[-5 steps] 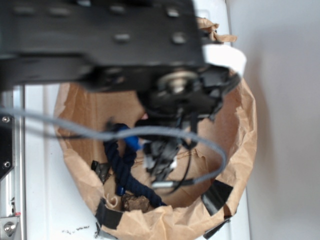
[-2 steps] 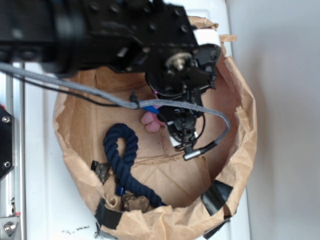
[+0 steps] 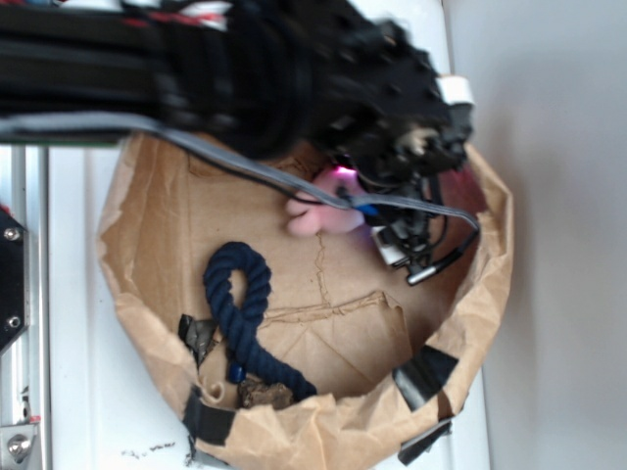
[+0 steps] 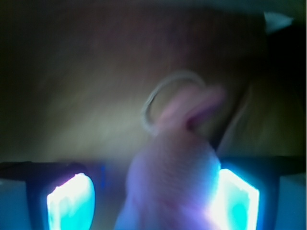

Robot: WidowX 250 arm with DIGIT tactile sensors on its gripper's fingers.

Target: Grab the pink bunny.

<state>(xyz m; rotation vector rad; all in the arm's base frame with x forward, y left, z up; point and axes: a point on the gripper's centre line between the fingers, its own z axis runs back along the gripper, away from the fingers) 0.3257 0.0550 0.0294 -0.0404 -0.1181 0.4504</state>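
The pink bunny lies on the brown paper floor of the bag, partly under the black arm. In the wrist view the bunny fills the space between my two lit pads, with its ears and pale cream loop pointing away. My gripper is open around it: the right pad touches the bunny, and a gap shows beside the left pad. In the exterior view the gripper sits at the bunny's right end, its fingers mostly hidden by the wrist.
A dark navy twisted rope toy lies left of centre. The crumpled paper bag wall rings everything, with black tape patches. A brown lump sits at the front. A grey cable trails from the arm.
The arm has swung up and to the right across the bag. The gripper left the rope area and now straddles the bunny, which shows more fully.
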